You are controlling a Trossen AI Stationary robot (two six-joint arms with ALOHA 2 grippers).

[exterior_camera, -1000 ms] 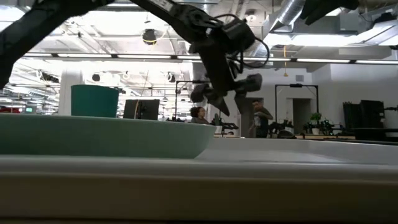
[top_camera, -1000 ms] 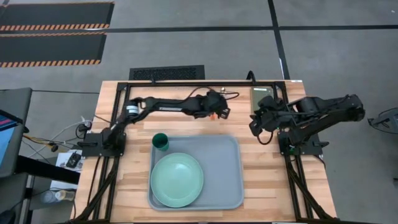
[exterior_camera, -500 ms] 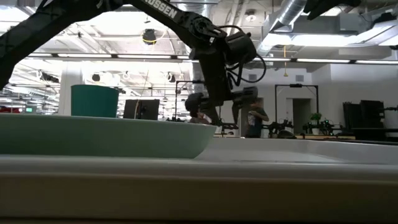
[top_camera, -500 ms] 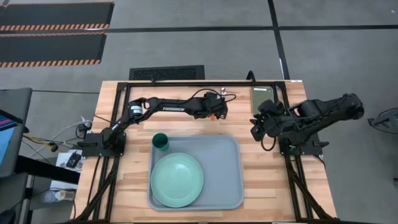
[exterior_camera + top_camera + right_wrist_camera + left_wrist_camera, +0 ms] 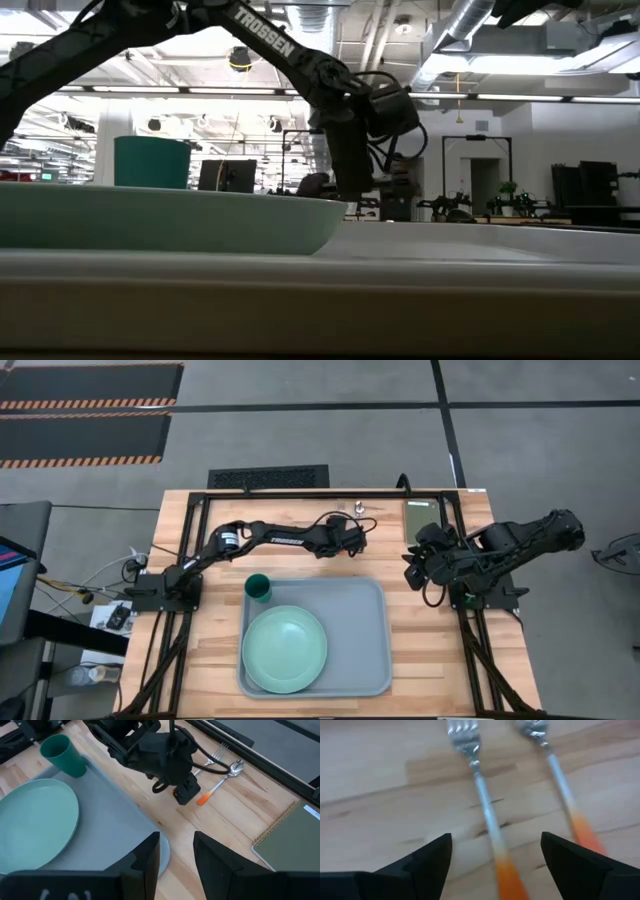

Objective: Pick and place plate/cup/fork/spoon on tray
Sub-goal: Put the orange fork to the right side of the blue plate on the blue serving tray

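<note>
Two utensils, the fork (image 5: pixel 481 785) and the spoon (image 5: pixel 555 770), lie side by side on the bare wood table (image 5: pixel 430 640). Only the left wrist view shows the left gripper (image 5: pixel 495 855) spread wide over the fork's handle, gripping nothing. From above, the plate (image 5: pixel 284 649) sits in the tray (image 5: pixel 360 630) and the cup (image 5: pixel 258 587) at its far left corner. Beside the tray, the right gripper (image 5: pixel 176 851) hangs parted and empty near a green notebook (image 5: pixel 295 840).
</note>
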